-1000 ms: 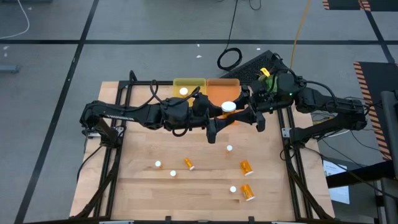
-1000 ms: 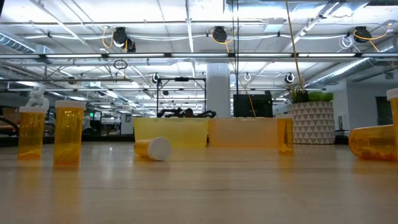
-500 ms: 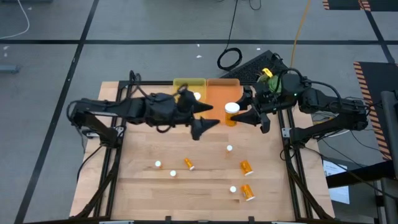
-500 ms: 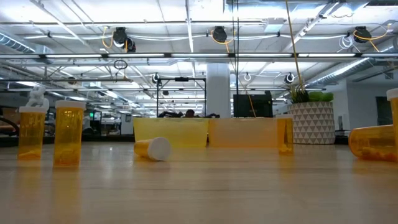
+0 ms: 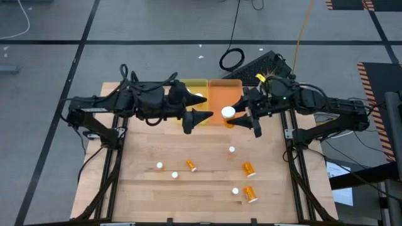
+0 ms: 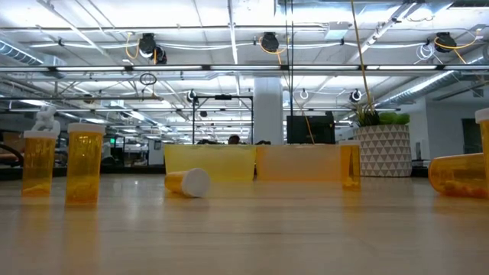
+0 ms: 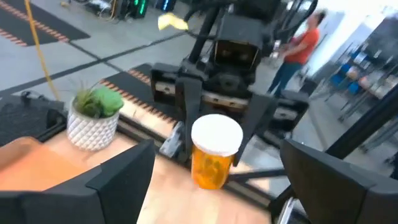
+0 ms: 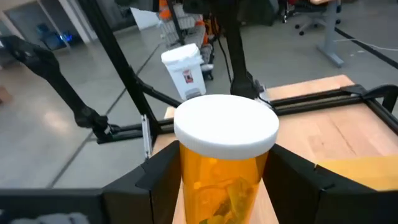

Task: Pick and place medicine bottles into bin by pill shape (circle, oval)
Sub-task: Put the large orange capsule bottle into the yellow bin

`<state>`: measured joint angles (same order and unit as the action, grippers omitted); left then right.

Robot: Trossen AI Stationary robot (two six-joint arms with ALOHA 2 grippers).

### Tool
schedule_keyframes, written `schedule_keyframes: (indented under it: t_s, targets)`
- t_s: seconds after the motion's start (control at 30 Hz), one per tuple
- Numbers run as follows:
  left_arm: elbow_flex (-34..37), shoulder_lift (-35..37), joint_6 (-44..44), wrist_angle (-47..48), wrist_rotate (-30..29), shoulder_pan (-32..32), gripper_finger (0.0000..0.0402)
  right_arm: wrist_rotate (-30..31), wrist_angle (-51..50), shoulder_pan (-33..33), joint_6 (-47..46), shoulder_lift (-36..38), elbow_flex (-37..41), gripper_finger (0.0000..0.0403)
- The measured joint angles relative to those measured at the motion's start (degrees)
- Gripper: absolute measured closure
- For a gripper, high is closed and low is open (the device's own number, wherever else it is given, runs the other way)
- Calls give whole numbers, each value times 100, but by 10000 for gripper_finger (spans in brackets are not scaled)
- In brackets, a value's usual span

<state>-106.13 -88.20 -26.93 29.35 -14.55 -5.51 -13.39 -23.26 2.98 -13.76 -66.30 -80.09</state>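
Translucent orange bottle, round white cap, clamped in right gripper.

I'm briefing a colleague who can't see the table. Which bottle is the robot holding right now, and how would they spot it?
Start at the orange tray at the table's far edge, beside the yellow tray. Over its near right part, the right gripper holds one bottle upright. It is the only bottle off the table: the others stand or lie in the yellow tray or loose on the wood nearer the front.

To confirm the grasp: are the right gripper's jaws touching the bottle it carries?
Touching. In the right wrist view, both jaws of the right gripper press against the sides of the white-capped bottle.
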Motion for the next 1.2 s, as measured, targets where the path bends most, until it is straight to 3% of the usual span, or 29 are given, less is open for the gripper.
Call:
schedule_keyframes:
  t_s: [0.4, 0.7, 1.03, 1.2]
  targets:
    - [-1903, -1224, 712, 1927, 727, 238, 54, 291, -106, 2, 570, -319, 2, 206]
    - [-1976, -1639, 780, 2284, 892, 376, 55, 601, -247, 2, 871, -394, 0, 206]
    - [-1974, -1762, 742, 2364, 177, 326, 55, 817, -356, 7, 977, -403, 0, 206]
    - [-1970, -1694, 995, 2284, 121, 263, 55, 892, -402, 4, 1019, -403, 0, 206]
